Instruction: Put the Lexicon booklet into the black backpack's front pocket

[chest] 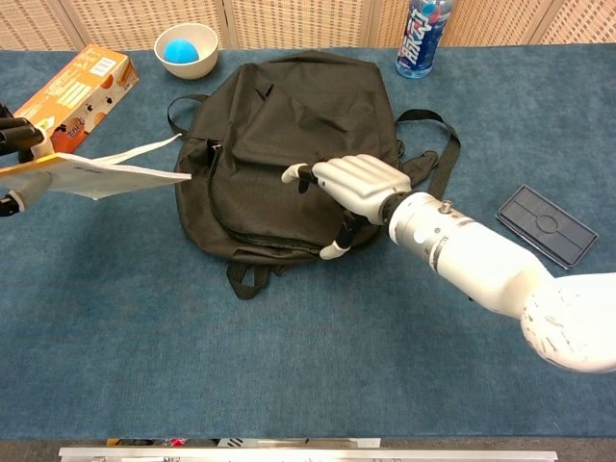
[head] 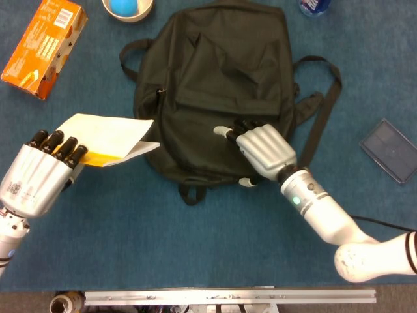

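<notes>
The black backpack (head: 215,72) (chest: 289,115) lies flat at the middle of the blue table, front pocket facing up. My left hand (head: 40,175) (chest: 14,144) holds the white and yellow Lexicon booklet (head: 107,138) (chest: 96,173) just left of the bag, raised off the table. My right hand (head: 260,147) (chest: 351,183) rests over the lower part of the front pocket with fingers spread and pointing left; nothing is in it. The pocket's zip line (chest: 260,239) curves along the bag's lower left edge.
An orange box (head: 42,45) (chest: 82,82) lies at the far left, and a white bowl with a blue ball (head: 127,6) (chest: 186,48) sits behind the bag. A bottle (chest: 422,37) stands at the back right. A dark flat case (head: 391,149) (chest: 546,224) lies at the right.
</notes>
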`<state>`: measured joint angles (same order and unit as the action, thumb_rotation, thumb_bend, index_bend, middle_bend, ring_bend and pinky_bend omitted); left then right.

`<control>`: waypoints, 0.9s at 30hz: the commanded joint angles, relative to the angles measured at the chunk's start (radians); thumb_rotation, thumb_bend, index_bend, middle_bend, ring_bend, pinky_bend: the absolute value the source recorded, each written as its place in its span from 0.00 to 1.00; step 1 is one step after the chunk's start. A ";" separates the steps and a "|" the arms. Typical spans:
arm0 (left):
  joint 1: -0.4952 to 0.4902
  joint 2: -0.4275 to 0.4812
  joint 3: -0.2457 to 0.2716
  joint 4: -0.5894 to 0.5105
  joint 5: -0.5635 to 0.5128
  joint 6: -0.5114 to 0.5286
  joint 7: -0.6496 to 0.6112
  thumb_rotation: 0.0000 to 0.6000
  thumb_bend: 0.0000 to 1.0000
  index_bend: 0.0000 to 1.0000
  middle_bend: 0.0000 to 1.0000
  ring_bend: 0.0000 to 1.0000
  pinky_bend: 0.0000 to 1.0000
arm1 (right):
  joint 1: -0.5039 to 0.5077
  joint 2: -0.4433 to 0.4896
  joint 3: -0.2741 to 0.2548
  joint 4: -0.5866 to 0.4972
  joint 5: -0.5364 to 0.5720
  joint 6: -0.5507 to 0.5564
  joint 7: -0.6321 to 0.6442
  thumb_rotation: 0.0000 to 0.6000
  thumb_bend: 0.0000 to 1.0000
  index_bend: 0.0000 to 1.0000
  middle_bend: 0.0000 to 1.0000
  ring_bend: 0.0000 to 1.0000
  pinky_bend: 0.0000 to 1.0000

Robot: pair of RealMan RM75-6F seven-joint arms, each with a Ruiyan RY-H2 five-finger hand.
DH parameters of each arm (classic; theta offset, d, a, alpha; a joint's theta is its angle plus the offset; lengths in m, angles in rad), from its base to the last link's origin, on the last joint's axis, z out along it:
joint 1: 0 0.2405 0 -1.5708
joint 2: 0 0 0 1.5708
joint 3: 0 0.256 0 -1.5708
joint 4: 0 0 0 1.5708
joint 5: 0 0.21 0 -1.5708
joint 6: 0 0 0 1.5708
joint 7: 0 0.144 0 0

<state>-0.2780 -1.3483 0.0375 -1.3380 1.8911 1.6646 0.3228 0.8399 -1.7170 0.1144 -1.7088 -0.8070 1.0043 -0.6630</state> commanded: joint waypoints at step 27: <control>0.007 0.004 -0.013 0.008 0.000 -0.011 -0.018 1.00 0.37 0.68 0.61 0.50 0.59 | 0.020 -0.094 0.024 0.158 0.010 0.020 -0.002 1.00 0.64 0.37 0.39 0.32 0.44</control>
<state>-0.2714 -1.3446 0.0241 -1.3303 1.8916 1.6531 0.3042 0.8601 -1.8055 0.1369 -1.5579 -0.7911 1.0173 -0.6648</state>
